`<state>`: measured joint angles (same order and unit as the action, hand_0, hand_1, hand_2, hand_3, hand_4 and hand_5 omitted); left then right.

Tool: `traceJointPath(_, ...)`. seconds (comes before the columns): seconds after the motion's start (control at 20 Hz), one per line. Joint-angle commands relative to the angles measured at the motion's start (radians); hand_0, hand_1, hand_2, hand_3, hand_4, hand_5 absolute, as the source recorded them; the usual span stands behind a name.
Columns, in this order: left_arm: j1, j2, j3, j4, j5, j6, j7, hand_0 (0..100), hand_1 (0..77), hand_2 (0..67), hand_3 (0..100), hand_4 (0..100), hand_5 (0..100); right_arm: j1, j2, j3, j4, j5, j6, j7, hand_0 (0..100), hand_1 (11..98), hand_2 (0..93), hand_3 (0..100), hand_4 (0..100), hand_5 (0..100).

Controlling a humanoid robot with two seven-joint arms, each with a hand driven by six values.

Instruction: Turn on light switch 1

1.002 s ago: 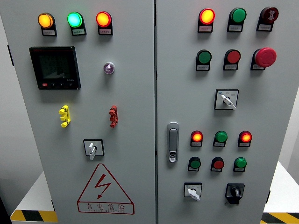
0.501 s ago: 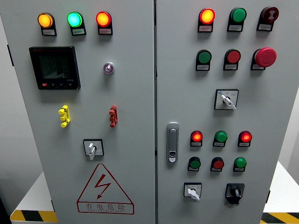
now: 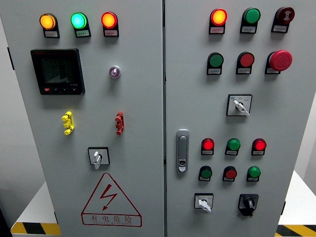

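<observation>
Light switch 1 cannot be singled out by label, since the tags under the controls are too small to be read. No robot hand is within the frame, so the state of either hand cannot be told.

Four rotary selectors are noted on the grey cabinet (image 3: pixel 143 98). On the left door, at lower centre, a white-handled selector (image 3: pixel 97 157) is set with its long axis close to vertical, handle pointing down. On the right door, at mid height, a second white selector (image 3: pixel 239 105) lies on a diagonal, handle pointing to the lower right. At the lower right of the frame a third white selector (image 3: pixel 203 202) is likewise angled to the lower right. Just beside it, a black selector (image 3: pixel 248 202) is seen; its direction cannot be told.

A digital meter (image 3: pixel 58 71) is mounted at the upper left, under amber, green and red lamps, all lit. A red mushroom button (image 3: pixel 280 60) is fitted at the upper right. A metal door latch (image 3: pixel 182 150) stands upright beside the door seam. A red warning triangle (image 3: pixel 110 200) is fixed below the left selector.

Hazard striping (image 3: pixel 34 228) is seen on the base at the lower corners.
</observation>
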<state>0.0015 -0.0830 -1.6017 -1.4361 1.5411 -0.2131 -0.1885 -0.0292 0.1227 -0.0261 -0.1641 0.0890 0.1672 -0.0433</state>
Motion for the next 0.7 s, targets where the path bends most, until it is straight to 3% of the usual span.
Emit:
traceJointPath(0.0,-0.003,0.0,0.006,-0.046,-0.01,0.0,0.011,0,40.8,20.2,56,73,51,0.002,0.0,0.0,0.0,0.0,0.0,-0.001,0,22.6,0.0,11,23,15)
traceJointPath(0.25,-0.005,0.003,0.014,-0.099,-0.012,0.009,0.067,0,46.3,23.1,65,83,59,0.0,0.0,0.0,0.0,0.0,0.0,-0.001,0,22.6,0.0,11,23,15)
traceJointPath(0.45,-0.075,0.0,0.009,-0.104,-0.042,0.021,0.155,0,46.7,25.0,68,87,63,0.002,0.0,0.0,0.0,0.0,0.0,0.0,0,22.6,0.0,11,23,15)
traceJointPath(0.65,-0.139,-0.004,0.051,-0.132,-0.072,0.142,0.205,0,47.7,26.3,70,88,63,0.0,0.0,0.0,0.0,0.0,0.0,0.0,0,22.6,0.0,11,23,15)
